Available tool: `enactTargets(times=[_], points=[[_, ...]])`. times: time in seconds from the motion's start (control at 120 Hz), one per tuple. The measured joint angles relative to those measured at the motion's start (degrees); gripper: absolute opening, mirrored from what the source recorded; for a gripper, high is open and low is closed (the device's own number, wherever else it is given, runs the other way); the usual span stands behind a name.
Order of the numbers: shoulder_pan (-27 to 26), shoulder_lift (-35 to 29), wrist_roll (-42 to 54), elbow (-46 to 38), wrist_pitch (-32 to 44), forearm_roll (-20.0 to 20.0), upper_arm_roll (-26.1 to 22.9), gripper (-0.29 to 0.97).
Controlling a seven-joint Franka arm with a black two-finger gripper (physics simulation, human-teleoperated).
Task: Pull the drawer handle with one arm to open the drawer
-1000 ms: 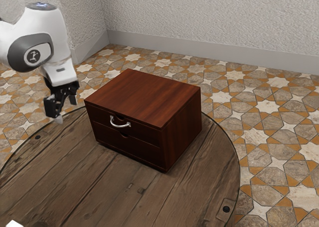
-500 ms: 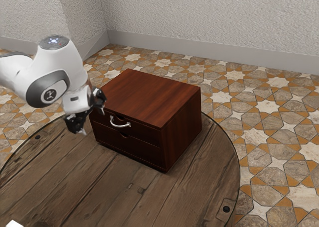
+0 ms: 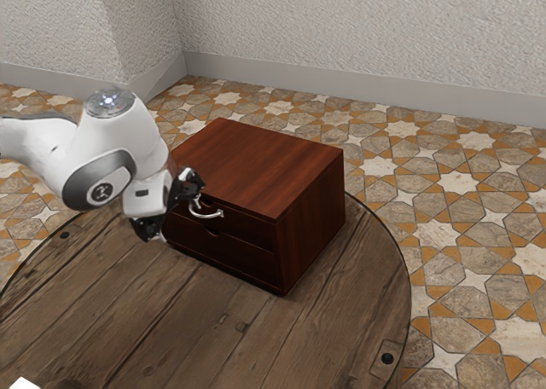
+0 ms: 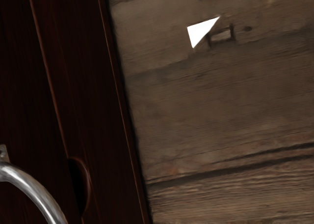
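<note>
At the left, our black end effector (image 3: 188, 188) sits right at the curved silver metal handle (image 3: 205, 208); we cannot tell whether it is wide or clamped. The handle is on the upper drawer (image 3: 230, 217) of the dark red-brown wooden cabinet (image 3: 256, 159), at the back edge of the round plank counter (image 3: 213, 329). The drawer front looks flush, so we judge the approach done and the pull not yet made. The handle's long axis runs level along the front, and its bow points near-left.
</note>
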Motion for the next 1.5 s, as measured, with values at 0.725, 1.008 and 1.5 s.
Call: enactTargets(times=[0.725, 1.008, 1.5], points=[[2.95, -5.89, 2.7, -0.19, 9.72, 0.22, 0.08, 0.68], [3.02, -9.41, 3.1, 0.45, 14.2, 0.31, 0.9, 0.77], [2.7, -3.52, 3.67, -7.87, 18.01, 0.14, 2.52, 0.67]])
